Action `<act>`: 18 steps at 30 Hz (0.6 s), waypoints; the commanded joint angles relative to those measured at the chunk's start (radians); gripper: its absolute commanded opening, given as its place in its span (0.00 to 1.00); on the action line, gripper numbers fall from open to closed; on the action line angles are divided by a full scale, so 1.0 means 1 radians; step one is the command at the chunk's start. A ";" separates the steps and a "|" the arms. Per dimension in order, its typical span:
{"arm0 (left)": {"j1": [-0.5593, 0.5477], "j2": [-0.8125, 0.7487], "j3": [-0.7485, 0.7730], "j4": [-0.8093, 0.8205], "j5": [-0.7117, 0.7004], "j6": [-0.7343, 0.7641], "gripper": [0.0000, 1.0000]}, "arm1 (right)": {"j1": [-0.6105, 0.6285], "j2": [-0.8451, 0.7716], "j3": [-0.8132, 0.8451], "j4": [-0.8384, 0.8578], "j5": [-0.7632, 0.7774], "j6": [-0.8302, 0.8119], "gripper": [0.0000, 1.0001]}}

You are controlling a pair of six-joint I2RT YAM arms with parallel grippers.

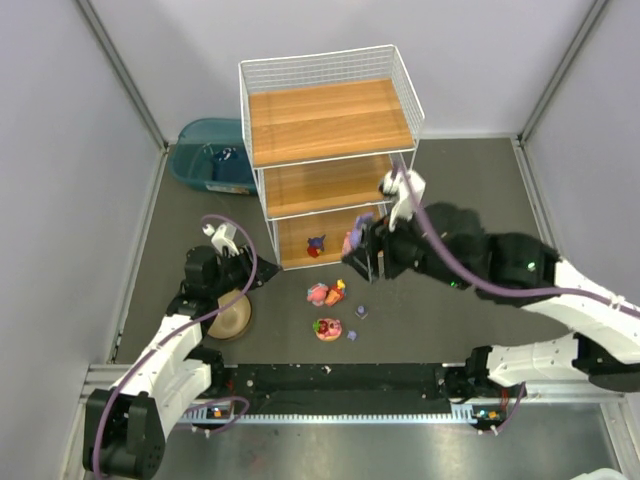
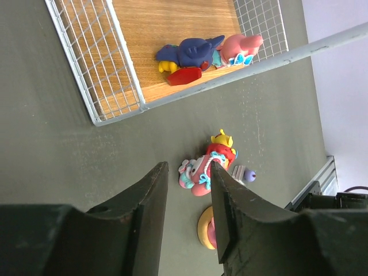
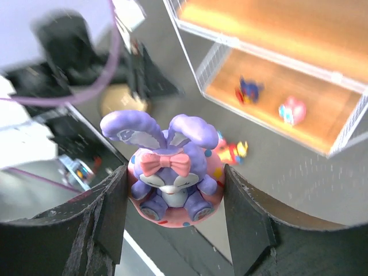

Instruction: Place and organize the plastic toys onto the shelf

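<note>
The shelf [image 1: 330,120] stands at the back centre. A blue toy [image 1: 316,245] lies on its bottom board; in the left wrist view the blue toy [image 2: 192,53] lies next to a pink toy [image 2: 238,47]. My right gripper [image 1: 358,250] is shut on the purple-eared bunny [image 3: 172,172] on its pink disc, held in the air just in front of the bottom tier. My left gripper [image 2: 187,184] is open and empty, low over the floor. A pink-and-red figurine [image 2: 207,164], a small purple piece [image 2: 246,174] and a yellow-rimmed disc [image 2: 205,227] lie just beyond it.
A tan round bowl [image 1: 230,318] sits on the floor under my left arm. A teal bin [image 1: 212,155] stands left of the shelf. Loose toys [image 1: 328,328] lie on the floor between the arms. Grey walls close in both sides.
</note>
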State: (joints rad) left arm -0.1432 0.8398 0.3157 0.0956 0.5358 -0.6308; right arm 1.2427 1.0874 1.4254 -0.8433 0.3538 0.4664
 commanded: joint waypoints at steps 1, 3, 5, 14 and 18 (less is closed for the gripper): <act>-0.002 -0.028 0.002 0.030 -0.008 -0.004 0.43 | 0.009 0.110 0.297 -0.146 0.014 -0.118 0.00; -0.002 -0.036 0.002 0.023 -0.008 -0.004 0.44 | 0.001 0.141 0.362 -0.148 0.042 -0.136 0.00; -0.002 -0.050 0.000 0.020 -0.017 -0.006 0.49 | -0.017 0.175 0.386 -0.143 0.060 -0.132 0.00; -0.002 -0.056 -0.007 0.018 -0.016 -0.009 0.55 | -0.104 0.160 0.193 0.059 0.054 -0.098 0.00; -0.002 -0.036 -0.007 0.024 -0.002 0.000 0.56 | -0.120 0.109 0.025 0.251 0.071 -0.104 0.00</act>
State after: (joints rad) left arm -0.1440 0.7963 0.3157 0.0895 0.5259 -0.6342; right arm 1.1389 1.2598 1.5497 -0.8249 0.3965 0.3672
